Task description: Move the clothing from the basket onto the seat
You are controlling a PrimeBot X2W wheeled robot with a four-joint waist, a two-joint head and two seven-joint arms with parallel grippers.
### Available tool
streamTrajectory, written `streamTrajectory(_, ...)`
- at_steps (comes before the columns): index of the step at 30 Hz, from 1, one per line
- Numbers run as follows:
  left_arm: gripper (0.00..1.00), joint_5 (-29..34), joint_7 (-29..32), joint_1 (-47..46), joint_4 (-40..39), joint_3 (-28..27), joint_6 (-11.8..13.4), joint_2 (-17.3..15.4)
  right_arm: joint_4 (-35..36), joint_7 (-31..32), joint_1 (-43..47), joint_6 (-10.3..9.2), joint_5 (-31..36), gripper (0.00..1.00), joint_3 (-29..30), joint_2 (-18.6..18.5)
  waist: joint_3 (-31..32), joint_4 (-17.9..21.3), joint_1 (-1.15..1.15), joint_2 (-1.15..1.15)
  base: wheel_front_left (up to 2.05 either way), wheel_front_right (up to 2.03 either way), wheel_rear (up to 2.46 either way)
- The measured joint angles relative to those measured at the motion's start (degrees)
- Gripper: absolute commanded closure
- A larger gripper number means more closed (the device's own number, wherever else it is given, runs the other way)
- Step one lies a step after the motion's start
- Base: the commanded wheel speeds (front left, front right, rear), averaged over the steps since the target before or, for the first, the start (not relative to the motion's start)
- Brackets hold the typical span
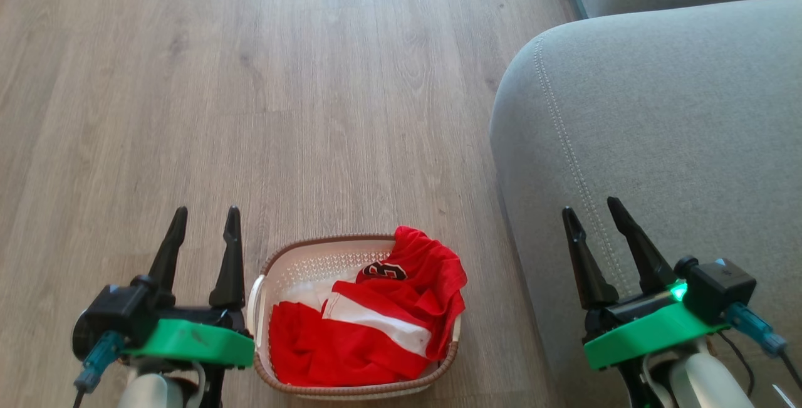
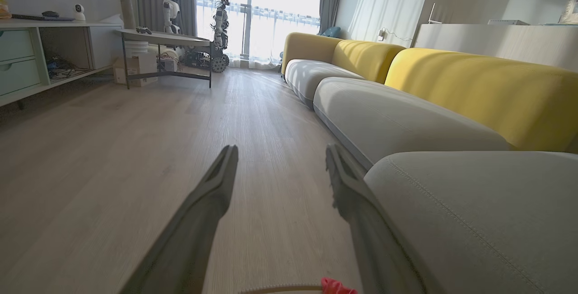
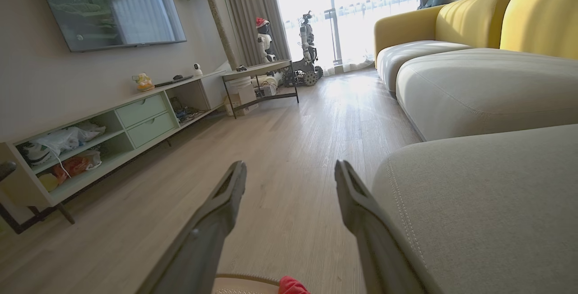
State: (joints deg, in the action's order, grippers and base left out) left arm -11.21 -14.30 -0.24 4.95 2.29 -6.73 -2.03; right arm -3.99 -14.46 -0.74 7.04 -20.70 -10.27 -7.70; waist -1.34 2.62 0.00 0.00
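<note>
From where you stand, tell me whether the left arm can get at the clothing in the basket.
Probably yes. The left gripper, open, sits just beside the basket, and the clothing lies uncovered inside it, with nothing between them.

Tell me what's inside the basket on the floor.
The clothing, red with white bands and a dark emblem, fills most of the basket, heaped over its right rim. Perforated wall shows at the far end; anything under the fabric is covered.

Wood floor (image 1: 250,82), wall television (image 3: 108,5), yellow backrests (image 2: 474,91).
</note>
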Motion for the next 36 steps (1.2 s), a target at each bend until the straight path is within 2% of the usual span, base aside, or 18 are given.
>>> streamTrajectory(18,0.00,0.0,0.0,-1.1,1.3,0.0,0.0,0.0,-0.2,0.0,-1.7,0.00,0.1,0.00,0.7,0.0,-2.7,0.9,0.00,0.00,0.00,0.00,0.00)
streamTrajectory(36,0.00,0.0,0.0,-8.1,7.1,0.8,0.3,0.0,2.7,0.0,-6.5,0.01,0.6,0.00,1.9,0.3,-12.3,3.6,0.00,0.00,0.00,0.00,0.00)
